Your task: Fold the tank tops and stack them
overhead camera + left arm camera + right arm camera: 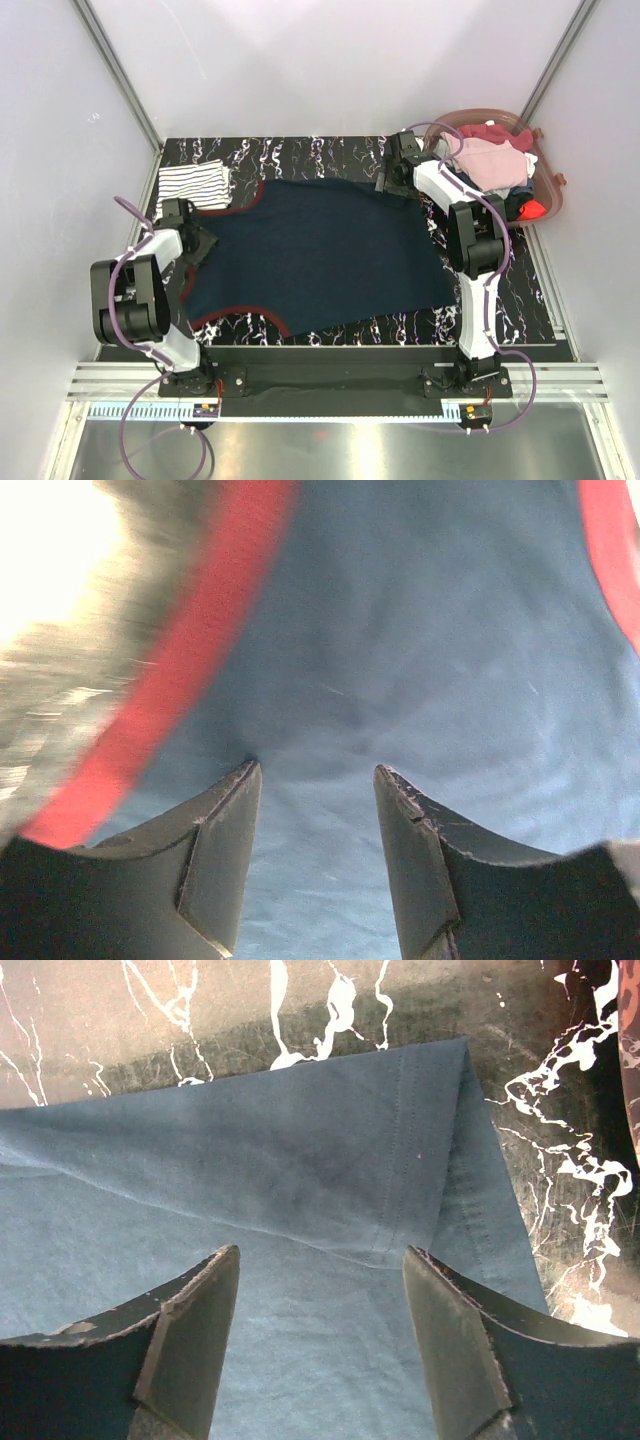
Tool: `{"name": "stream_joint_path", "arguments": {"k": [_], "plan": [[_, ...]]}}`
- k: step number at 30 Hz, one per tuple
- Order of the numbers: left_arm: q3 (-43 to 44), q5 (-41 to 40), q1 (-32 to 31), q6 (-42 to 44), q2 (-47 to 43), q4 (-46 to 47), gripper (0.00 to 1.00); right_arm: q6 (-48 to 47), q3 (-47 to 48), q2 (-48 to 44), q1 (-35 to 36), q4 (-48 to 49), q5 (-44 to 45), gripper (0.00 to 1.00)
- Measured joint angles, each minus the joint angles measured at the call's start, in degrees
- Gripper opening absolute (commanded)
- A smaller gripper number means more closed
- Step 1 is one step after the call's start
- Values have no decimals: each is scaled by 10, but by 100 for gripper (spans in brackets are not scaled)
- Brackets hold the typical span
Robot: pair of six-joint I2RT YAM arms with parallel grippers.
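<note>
Fingers [190, 1350], both pairs, spread over navy top [320, 255]; striped top [193, 184], basket [548, 175] alongside.

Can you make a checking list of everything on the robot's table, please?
Surface: black marbled table.
Job's things: navy tank top spread flat in the middle; striped tank top folded at the far left corner.
Clutter: basket at the far right, holding a pile of clothes.
Grippers: left gripper open over navy cloth beside the red trim; right gripper open over a hem corner.
Cables: purple cables loop along both arms.
Surroundings: white walls.
</note>
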Motion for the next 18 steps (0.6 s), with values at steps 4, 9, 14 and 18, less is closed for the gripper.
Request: {"name": "stream_joint_path", "arguments": {"k": [4,9,14,18], "plan": [[19,-47,8,6,-8,-34,56,-7,0,0,7,0,10,69],[22,-76,0,32,-70,-24,62,-14,0,3,21,-2,36,64],[44,-92,-68,71,-113,33,84,-15,0,7,25,-7,72,58],[123,-97,-143,99,-63,50,84,-15,-8,7,25,-7,101,54]]}}
